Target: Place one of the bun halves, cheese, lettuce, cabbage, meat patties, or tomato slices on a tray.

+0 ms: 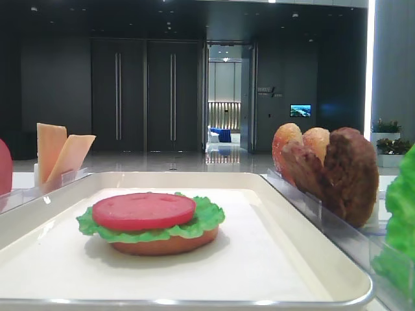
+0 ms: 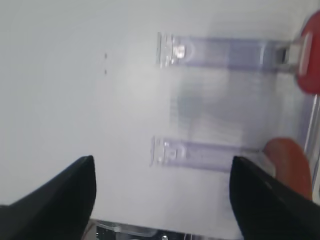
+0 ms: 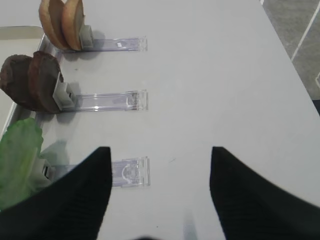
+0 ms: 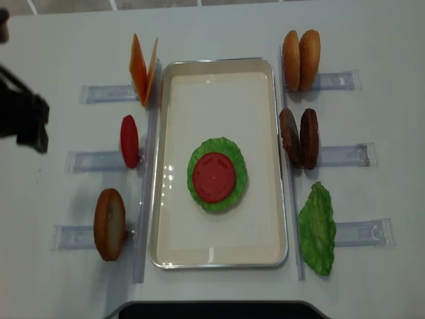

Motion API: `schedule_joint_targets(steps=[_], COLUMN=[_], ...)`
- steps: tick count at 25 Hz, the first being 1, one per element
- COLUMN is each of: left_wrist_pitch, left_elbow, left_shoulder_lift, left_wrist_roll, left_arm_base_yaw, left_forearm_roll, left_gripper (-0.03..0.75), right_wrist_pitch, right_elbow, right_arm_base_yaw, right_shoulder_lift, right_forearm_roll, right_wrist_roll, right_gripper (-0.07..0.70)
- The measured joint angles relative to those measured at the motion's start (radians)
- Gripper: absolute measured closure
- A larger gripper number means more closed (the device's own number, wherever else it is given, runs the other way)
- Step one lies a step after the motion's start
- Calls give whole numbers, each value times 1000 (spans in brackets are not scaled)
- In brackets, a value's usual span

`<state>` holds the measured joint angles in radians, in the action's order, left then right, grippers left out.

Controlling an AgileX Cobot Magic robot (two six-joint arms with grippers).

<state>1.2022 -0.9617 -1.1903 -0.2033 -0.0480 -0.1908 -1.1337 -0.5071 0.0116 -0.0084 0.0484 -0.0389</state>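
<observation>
On the cream tray (image 4: 260,93) lies a stack: a bun half (image 1: 170,244) at the bottom, a green lettuce leaf (image 4: 234,157) on it and a red tomato slice (image 4: 214,177) on top. My left gripper (image 2: 162,165) hangs open and empty over the bare table, left of the holders. A tomato slice (image 2: 311,60) and a bun half (image 2: 290,165) stand at that view's right edge. My right gripper (image 3: 160,165) is open and empty too, right of the lettuce (image 3: 17,160), meat patties (image 3: 32,82) and bun halves (image 3: 62,22). The cheese (image 4: 143,70) stands left of the tray.
Clear plastic holders (image 4: 345,155) lie on both sides of the tray and hold the spare pieces upright. My left arm (image 4: 23,116) shows dark at the far left of the table. The table's right edge (image 3: 287,55) runs near the right gripper.
</observation>
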Motion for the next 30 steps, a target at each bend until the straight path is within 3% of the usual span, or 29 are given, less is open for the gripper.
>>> schedule_joint_targets(steps=[4,9,14,21,30], left_wrist_pitch=[-74,-125,-121,-110,-94], left_elbow=[256,444,488,493,493], left_shoulder_lift=[257,547,812,1157,1205], left_wrist_roll=[-11,10,108,159,203], left_arm_base_yaw=[0,0,0,0,0], left_forearm_roll=[32,37,43,80,116], left_gripper=[82,82,82,82,82], right_wrist_pitch=[0,0,0,0,0], right_elbow=[0,0,0,0,0], right_arm_base_yaw=[0,0,0,0,0], right_shoulder_lift=[0,0,0,0,0], right_forearm_roll=[0,0,0,0,0], right_wrist_roll=[0,0,0,0,0], right_gripper=[219,219,219,219,219])
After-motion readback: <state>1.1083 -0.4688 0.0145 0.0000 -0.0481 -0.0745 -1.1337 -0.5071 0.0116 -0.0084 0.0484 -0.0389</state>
